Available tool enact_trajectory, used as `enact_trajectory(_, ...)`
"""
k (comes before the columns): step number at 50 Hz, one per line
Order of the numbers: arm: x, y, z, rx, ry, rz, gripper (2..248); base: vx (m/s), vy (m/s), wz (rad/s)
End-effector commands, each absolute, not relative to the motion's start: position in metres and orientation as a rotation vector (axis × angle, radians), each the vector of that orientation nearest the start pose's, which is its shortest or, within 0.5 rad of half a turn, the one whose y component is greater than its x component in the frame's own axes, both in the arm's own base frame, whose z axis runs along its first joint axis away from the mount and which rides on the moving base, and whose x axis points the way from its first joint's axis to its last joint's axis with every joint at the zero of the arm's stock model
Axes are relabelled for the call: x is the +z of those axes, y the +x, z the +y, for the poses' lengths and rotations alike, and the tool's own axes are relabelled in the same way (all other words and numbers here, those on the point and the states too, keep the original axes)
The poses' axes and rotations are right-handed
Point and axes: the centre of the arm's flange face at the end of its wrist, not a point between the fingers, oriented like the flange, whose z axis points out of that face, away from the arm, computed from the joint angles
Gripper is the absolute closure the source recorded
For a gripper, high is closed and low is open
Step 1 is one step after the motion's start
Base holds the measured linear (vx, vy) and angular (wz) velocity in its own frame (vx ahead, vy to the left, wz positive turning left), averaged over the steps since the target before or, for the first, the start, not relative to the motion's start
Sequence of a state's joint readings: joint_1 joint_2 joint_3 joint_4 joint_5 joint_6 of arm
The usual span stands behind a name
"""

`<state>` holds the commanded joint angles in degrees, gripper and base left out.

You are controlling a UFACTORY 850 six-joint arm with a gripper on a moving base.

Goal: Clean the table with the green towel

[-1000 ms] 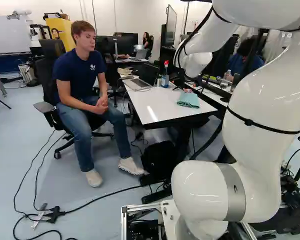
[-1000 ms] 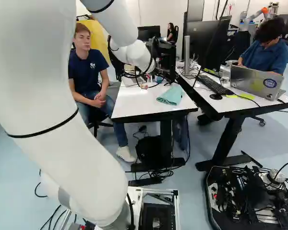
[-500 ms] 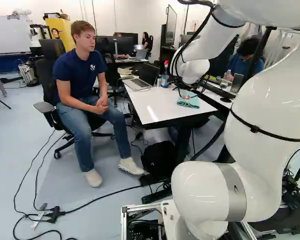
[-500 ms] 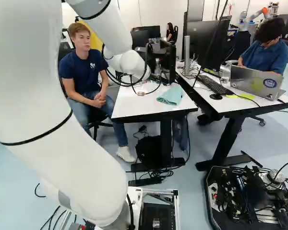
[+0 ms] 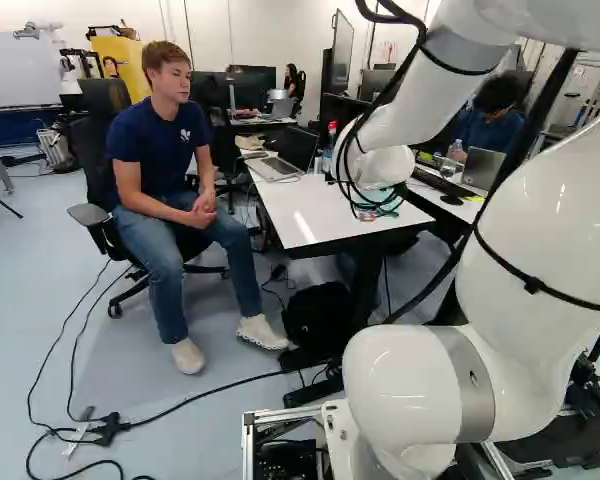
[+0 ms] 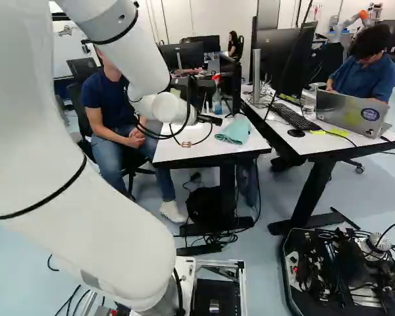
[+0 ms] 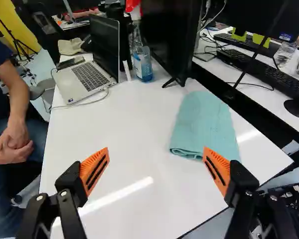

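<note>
A robotics lab with office desks. The right base view shows another robot [image 6: 345, 23] between one and two o'clock, a keyboard [image 6: 293, 117] at two, wired electronics [image 6: 339, 266] at four; the left base view, a whiteboard [image 5: 20, 72] at ten.

Random background stuff, there's loads lol
Left base view: whiteboard [image 5: 20, 78] upper left, open silver laptop [image 5: 276, 168] upper middle, black bag [image 5: 318, 318] on the floor, lower middle. Right base view: blue spray bottle [image 6: 216, 103] with a red top, upper middle, then a black keyboard [image 6: 295, 117], mouse [image 6: 295, 133] and grey laptop [image 6: 345, 110] over at the right.
</note>
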<state>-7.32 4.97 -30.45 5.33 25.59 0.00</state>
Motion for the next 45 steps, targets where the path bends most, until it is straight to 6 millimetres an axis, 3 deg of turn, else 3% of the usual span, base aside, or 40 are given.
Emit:
enact_trajectory(24,0.409,0.349,-0.027,-1.724,-2.669,0.170,3,0.000,0.000,0.000)
enact_trajectory(45,0.385,0.307,-0.011,-1.781,-2.613,0.077,3,0.000,0.000,0.000)
